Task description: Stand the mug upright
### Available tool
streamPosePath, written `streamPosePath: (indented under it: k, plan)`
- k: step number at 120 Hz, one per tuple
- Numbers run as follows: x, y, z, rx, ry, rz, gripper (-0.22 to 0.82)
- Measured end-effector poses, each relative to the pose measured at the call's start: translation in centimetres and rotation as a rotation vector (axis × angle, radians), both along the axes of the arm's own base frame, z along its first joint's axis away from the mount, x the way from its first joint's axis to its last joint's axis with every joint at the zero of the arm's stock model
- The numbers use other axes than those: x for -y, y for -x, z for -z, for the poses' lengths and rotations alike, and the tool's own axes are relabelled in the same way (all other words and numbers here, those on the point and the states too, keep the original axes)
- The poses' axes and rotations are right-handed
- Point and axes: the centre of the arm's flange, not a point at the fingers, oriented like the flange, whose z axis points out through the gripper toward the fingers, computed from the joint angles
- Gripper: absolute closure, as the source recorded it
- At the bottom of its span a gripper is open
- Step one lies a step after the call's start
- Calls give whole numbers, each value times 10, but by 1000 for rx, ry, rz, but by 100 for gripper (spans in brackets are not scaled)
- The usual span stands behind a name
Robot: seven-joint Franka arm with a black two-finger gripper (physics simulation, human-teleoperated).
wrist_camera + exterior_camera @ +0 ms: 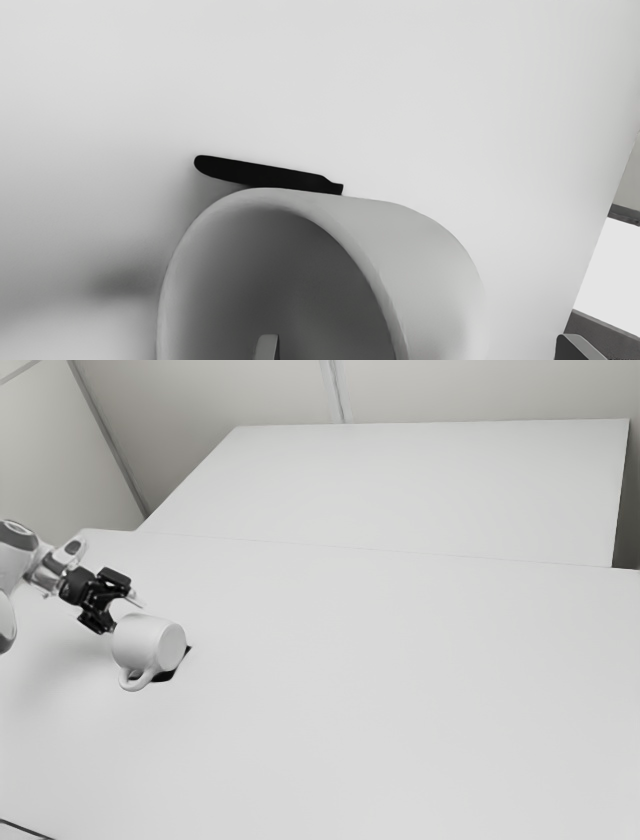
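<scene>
The smooth white ceramic mug [146, 644] is lying on its side on the broad pale table [400, 700], its open mouth [300, 270] facing the black two-finger gripper [127, 615] and its flat base [173, 648] pointing away from it. The curved white handle [136, 682] is sticking out on the exterior camera's side. A flat, dark black object [265, 171] is lying beside the mug, partly hidden by it; whether it is bearing any of the mug's weight, the views are leaving uncertain.

The fingers [568, 350] are standing wide apart, one at the mouth and the other beyond the outer wall, and are not pinching anything. The step in hand is probably lining up a grasp across that wall. The next move is likely calling for closing on the wall, then raising and turning the mug until its base is facing down, without the handle catching the table.
</scene>
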Motion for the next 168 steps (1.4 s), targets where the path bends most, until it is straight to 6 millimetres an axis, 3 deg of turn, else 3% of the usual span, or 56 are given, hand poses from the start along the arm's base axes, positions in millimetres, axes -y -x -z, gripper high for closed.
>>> streamPosePath:
  k: [12,33,46,62,79,88,100,117,130,142,156,168]
  plan:
    - [6,-1,7,25,50,-18,2]
    - [6,-1,7,51,74,-30,44]
    - [6,-3,3,64,75,-30,60]
    - [13,-10,-3,82,87,-30,70]
    - [22,-16,-5,78,93,-24,73]
    - [43,-25,-23,75,44,32,73]
    - [89,-40,-64,62,-118,168,73]
    - [156,-34,-103,42,-372,313,73]
    - [197,-16,-102,52,-509,342,74]
    - [226,-16,-99,96,-600,327,74]
    - [249,-26,-97,145,-667,275,74]
    - [256,-27,-86,152,-695,210,74]
